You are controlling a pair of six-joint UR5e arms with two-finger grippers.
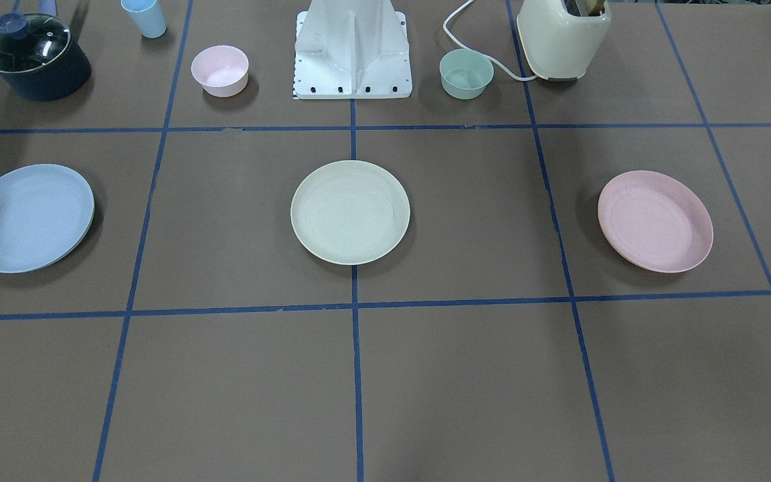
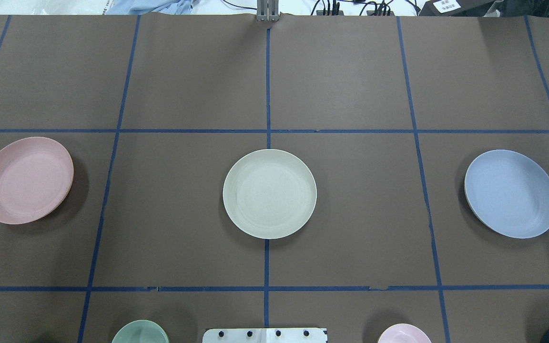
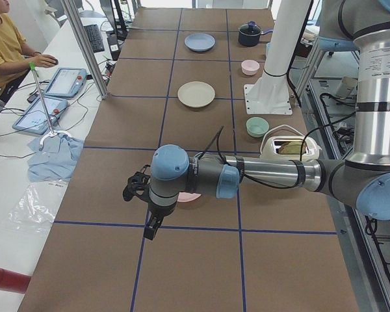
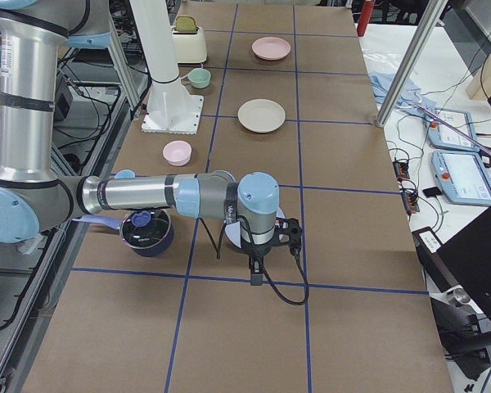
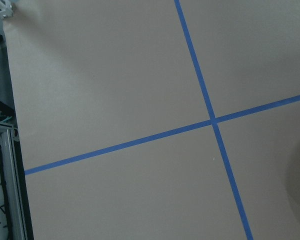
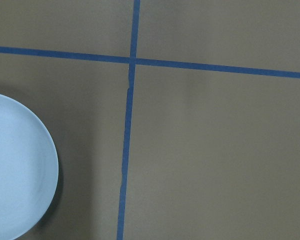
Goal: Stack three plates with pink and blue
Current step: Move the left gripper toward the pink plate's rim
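Three plates lie apart in a row on the brown table. The cream-white plate is in the middle. The pale pink plate is on my left side. The pale blue plate is on my right side. My left gripper shows only in the exterior left view, raised beyond the pink plate; I cannot tell if it is open or shut. My right gripper shows only in the exterior right view, raised by the blue plate; I cannot tell its state either.
Near the robot base stand a small pink bowl, a mint-green bowl, a cream toaster, a dark lidded pot and a blue cup. An operator sits at the side desk.
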